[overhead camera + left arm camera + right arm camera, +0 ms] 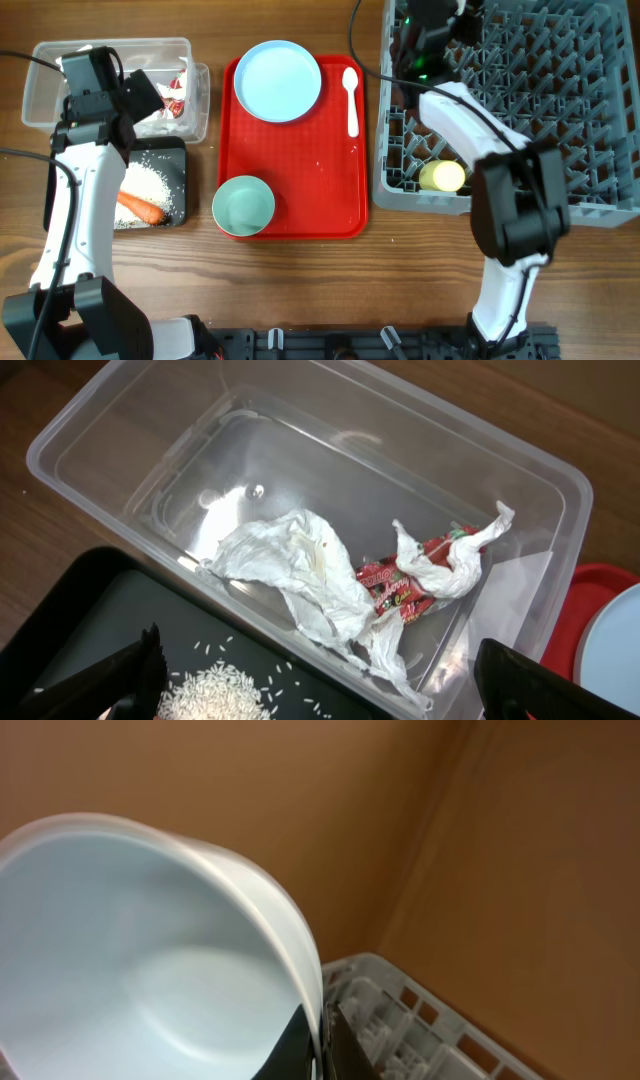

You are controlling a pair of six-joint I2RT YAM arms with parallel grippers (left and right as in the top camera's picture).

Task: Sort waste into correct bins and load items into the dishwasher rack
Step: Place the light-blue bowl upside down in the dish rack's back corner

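Observation:
My left gripper (320,705) is open and empty, hovering over the near wall of the clear tub (120,420). The tub holds the crumpled white tissue (300,575) and the red-and-white wrapper (400,588). The black tray (178,160) holds the rice (152,185) and the carrot (140,208). My right gripper (318,1055) is shut on the rim of the pale blue bowl (130,950), above the far left corner of the dishwasher rack (590,150). The yellow cup (442,176) lies in the rack. The blue plate (280,80), spoon (351,95) and green bowl (243,205) are on the red tray (330,190).
The tub (40,95) and black tray stand one behind the other at the left. The red tray lies in the middle and the rack fills the right. My right arm (510,210) crosses the middle of the rack's near edge. No brown food bit shows.

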